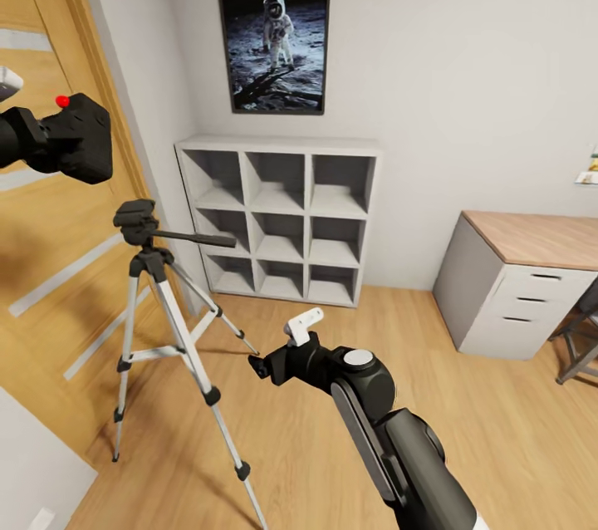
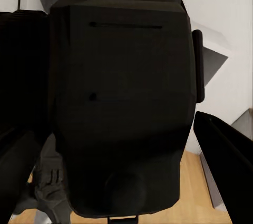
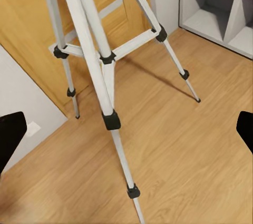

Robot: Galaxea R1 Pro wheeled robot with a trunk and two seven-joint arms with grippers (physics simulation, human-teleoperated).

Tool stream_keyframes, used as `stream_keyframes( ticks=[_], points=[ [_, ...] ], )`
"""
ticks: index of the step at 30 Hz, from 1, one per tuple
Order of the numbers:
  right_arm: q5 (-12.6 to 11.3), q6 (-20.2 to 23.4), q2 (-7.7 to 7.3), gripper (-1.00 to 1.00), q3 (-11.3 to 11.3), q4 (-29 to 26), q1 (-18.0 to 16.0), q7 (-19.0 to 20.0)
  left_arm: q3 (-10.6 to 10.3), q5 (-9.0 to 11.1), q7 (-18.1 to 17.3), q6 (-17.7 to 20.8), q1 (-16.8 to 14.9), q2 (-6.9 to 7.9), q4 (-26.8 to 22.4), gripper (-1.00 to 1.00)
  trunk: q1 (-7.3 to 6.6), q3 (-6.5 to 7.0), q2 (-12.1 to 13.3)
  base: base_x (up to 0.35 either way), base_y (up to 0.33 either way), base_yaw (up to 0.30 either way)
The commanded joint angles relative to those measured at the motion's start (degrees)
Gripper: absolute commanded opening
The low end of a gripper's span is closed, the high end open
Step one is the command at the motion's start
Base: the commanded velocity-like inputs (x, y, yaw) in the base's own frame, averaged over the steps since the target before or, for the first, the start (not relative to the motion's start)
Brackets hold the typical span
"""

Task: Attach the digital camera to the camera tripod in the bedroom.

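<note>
Camera tripod (image 1: 166,331) stands on floor at 9 o'clock, before door (image 1: 58,264). Digital camera (image 1: 79,138) above it. Cube shelves (image 1: 282,218) at 12; desk (image 1: 523,281) at 3.

White cube shelf (image 1: 280,218), wood floor (image 1: 349,414)

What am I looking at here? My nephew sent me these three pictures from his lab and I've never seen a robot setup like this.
These are simulator renders of a two-armed wheeled robot in a bedroom. The wide picture comes from a camera on its head; the other two come from cameras near each gripper. The left gripper holds the digital camera, a black box with a red button; up close it is the big dark shape in the left wrist view. Below it stands the camera tripod on the wood floor, meant to receive it. The right gripper is open and empty, and its camera looks at the tripod's legs. Behind are white cube shelves, an astronaut picture and a desk.
</note>
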Motion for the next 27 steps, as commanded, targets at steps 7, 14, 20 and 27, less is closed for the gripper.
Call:
stream_keyframes(
  ticks=[7, 14, 20, 27],
  points=[
    [-0.39, 0.38, 0.03, 1.00, 0.78, -0.04, 0.00, -0.33, 0.14, 2.30, 0.64, -0.04, -0.11, 0.37, -0.22, -1.00, 0.05, -0.13, -0.13, 0.069, 0.279, -0.108],
    [-0.31, 0.49, 0.08, 1.00, 1.15, -0.04, 0.02, -0.46, 0.30, 2.69, 0.72, -0.11, -0.09, 0.51, -0.64, -1.00, 0.05, -0.10, -0.13, 0.016, 0.068, -0.169],
    [-0.30, 0.49, 0.04, 1.00, 1.01, -0.04, 0.02, -0.49, 0.41, 2.74, 0.68, -0.12, -0.08, 0.52, -0.69, -1.00, 0.05, -0.09, -0.13, 0.002, 0.008, -0.040],
    [-0.30, 0.55, 0.05, 1.00, 1.02, -0.04, 0.02, -0.67, 0.57, 2.75, 0.59, -0.12, -0.08, 0.53, -0.70, -1.00, 0.05, -0.09, -0.13, 0.000, 0.126, -0.193]
  ],
)
